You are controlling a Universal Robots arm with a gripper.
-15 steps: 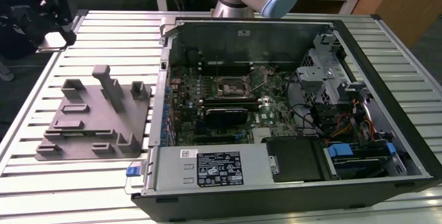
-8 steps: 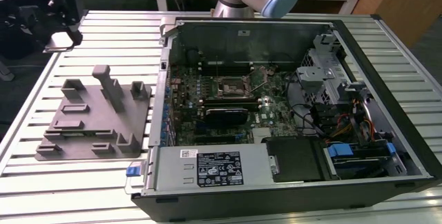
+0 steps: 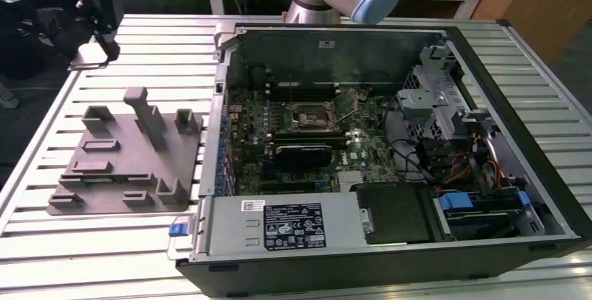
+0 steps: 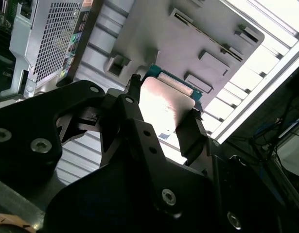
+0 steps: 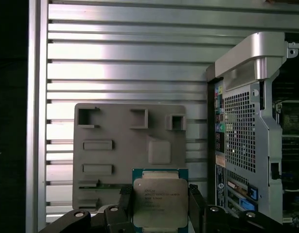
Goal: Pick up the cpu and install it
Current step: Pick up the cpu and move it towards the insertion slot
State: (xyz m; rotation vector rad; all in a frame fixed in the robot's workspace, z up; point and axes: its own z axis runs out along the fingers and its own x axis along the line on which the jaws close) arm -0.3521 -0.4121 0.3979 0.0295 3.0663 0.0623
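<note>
cpu (image 5: pixel 159 204) clamped in my gripper (image 5: pixel 160 196), held up over the grey tray (image 5: pixel 115 165).

my fingers (image 5: pixel 126 199) are closed only to the chip's width, one black finger pressed on each of two opposite edges, with the silver lid facing the first wrist view. in the exterior view the tray lies on the slatted metal table (image 3: pixel 55 258) at nine o'clock from the open computer case (image 3: pixel 518 127). the silver socket frame (image 3: pixel 308 114) sits near the middle of the motherboard, well apart from the tray.

one cpu (image 5: pixel 160 203), one tray (image 5: pixel 120 141), one computer (image 3: pixel 370 276)
</note>
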